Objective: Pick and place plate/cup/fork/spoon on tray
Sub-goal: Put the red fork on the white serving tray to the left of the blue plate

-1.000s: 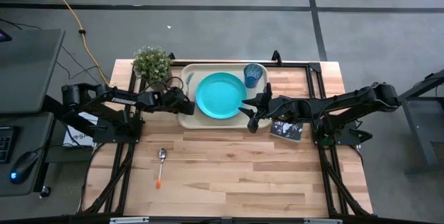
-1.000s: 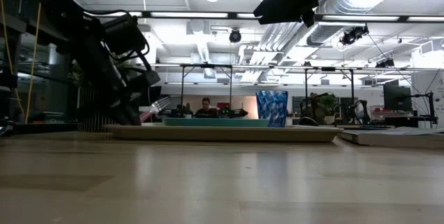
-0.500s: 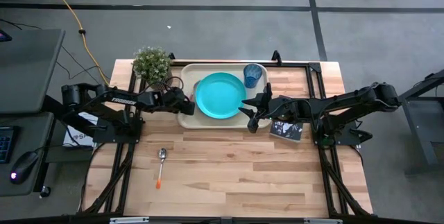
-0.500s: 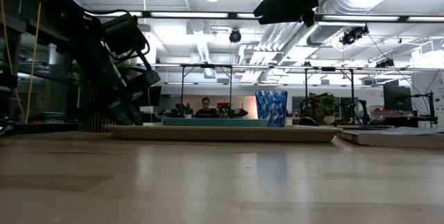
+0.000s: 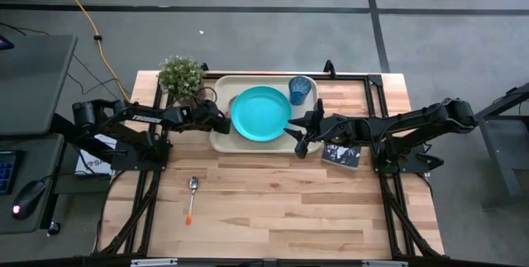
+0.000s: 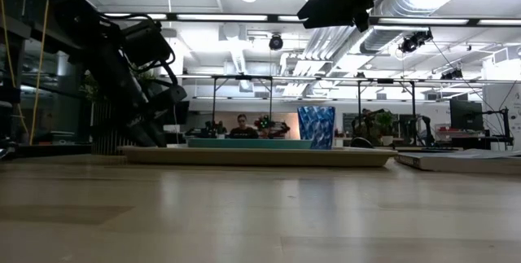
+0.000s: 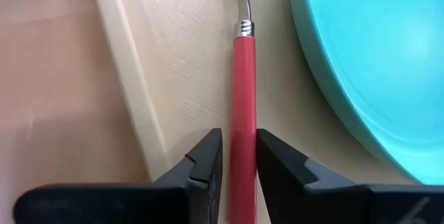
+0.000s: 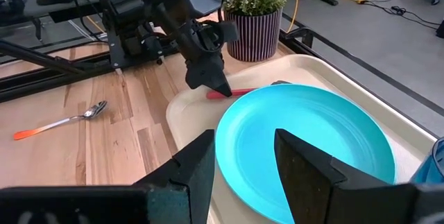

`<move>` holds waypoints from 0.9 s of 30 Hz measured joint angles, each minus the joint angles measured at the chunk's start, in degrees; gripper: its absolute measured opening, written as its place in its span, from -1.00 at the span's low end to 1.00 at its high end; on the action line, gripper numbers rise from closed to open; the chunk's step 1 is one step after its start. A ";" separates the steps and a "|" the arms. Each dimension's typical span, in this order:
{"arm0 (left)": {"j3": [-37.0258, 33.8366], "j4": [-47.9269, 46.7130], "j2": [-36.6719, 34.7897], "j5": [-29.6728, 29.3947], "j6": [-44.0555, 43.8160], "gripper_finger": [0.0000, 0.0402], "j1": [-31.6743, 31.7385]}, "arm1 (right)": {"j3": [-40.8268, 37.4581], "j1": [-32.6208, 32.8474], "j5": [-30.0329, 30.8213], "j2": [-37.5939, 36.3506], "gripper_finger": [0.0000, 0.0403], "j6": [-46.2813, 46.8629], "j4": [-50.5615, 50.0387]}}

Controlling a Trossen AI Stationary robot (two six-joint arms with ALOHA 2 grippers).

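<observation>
High view: pale plank counter (image 5: 273, 201). Cream tray (image 5: 221, 139) carries round teal plate (image 5: 261, 113) and blue cup (image 5: 300, 90); orange-handled spoon (image 5: 192, 197) lies well apart on the wood.

Low view: tray rim low, bright ducted room beyond.

Left wrist view: left tool (image 7: 236, 156), slightly spread, straddles the smooth red fork (image 7: 243, 99) handle on the textured tray floor.

Right wrist view: right tool (image 8: 244, 160) spread, empty, above the plate's edge.

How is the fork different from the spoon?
The fork has a red-pink handle; the spoon has a thin orange one. The fork lies on the tray beside the plate; the spoon lies on the bare table. Both have silver metal ends.
</observation>
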 joint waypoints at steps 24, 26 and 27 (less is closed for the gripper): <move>3.32 -0.09 -0.20 -6.71 4.41 -0.73 0.33 | 0.00 0.02 -0.94 0.00 -0.30 0.42 -0.02; 3.94 -0.19 -0.20 -6.91 6.13 -0.77 0.33 | 0.00 0.00 -0.94 0.00 -0.30 0.42 -0.06; 4.20 -0.45 -0.20 -6.98 7.18 -0.79 0.33 | 0.00 0.00 -0.94 0.00 -0.30 0.42 -0.13</move>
